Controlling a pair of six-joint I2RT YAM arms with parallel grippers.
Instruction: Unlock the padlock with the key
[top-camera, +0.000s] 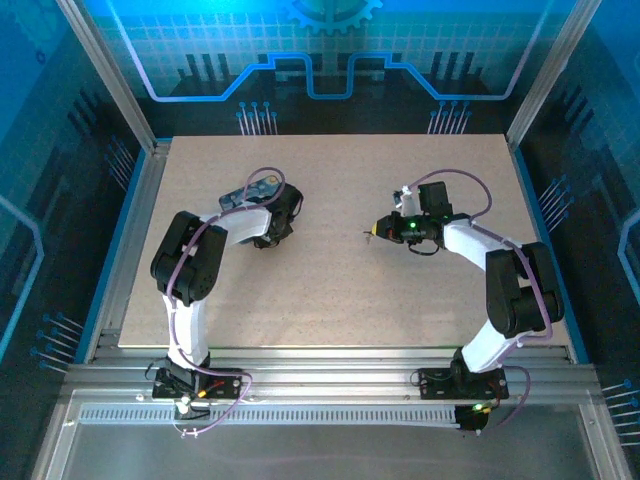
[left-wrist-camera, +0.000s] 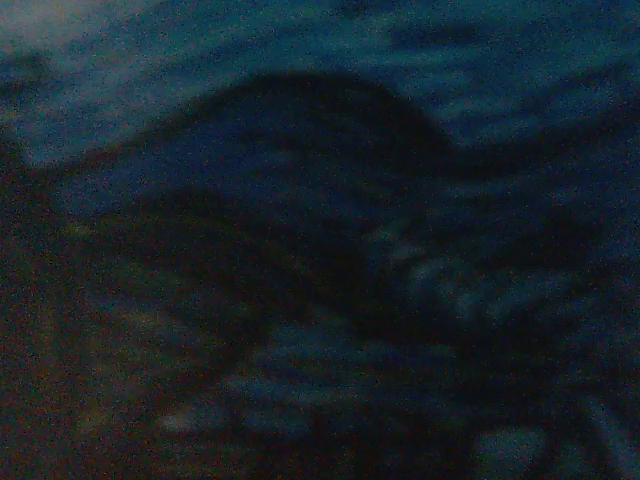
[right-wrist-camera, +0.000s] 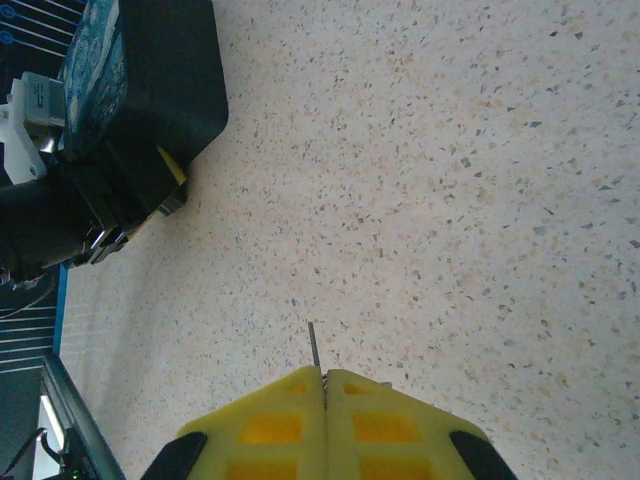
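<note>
My right gripper (right-wrist-camera: 324, 378) is shut on the key (right-wrist-camera: 314, 345), a thin pale blade sticking out between the yellow fingertips. In the top view the right gripper (top-camera: 376, 230) hovers over mid-table and points left. My left gripper (top-camera: 274, 226) is down at the dark-blue tin (top-camera: 243, 196), and one of its yellow fingers (right-wrist-camera: 172, 165) lies against the tin's (right-wrist-camera: 160, 70) black side. The left wrist view is dark and blurred, pressed close to the tin's swirly print (left-wrist-camera: 300, 200), so its jaws cannot be read. The padlock is hidden behind the left gripper and the tin.
The speckled tabletop (right-wrist-camera: 450, 200) stretches open between the key tip and the tin. Aluminium rails (top-camera: 130, 230) border the board on the left and at the front. Cables loop over both wrists.
</note>
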